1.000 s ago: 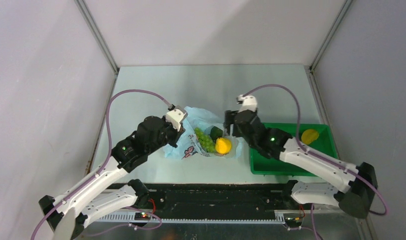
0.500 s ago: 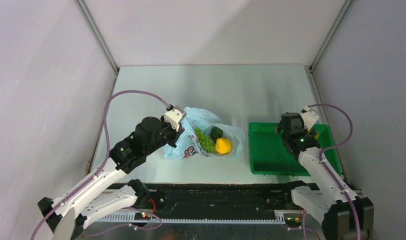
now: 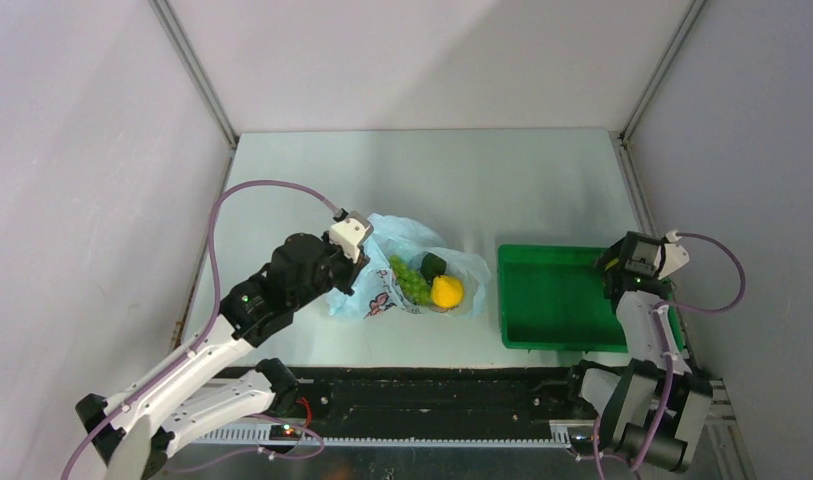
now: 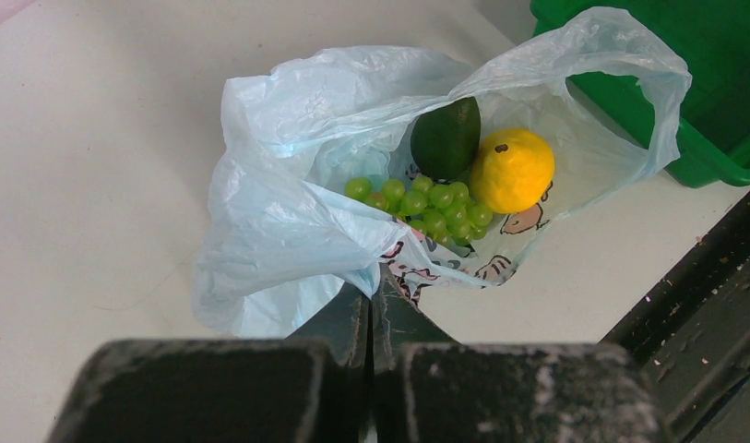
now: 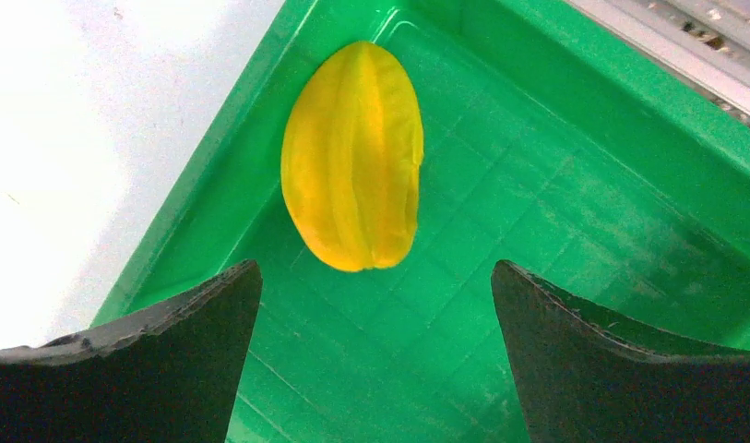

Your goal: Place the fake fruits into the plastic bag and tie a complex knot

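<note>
Fruit-loading step: bag (image 4: 288, 212) holding grapes (image 4: 426, 205) is pinched by the closed left hand (image 4: 371, 305); yellow fruit (image 5: 357, 157) in tray (image 5: 583, 185), at 12 o'clock of the spread-apart right hand (image 5: 375, 305), is to be descended on and clamped next.

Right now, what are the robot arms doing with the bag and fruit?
The left tool is shut on the edge of the plastic bag. Inside lie grapes, a yellow fruit and a dark green fruit. The right tool hangs open over a ridged yellow fruit in the green tray, not touching it.
</note>
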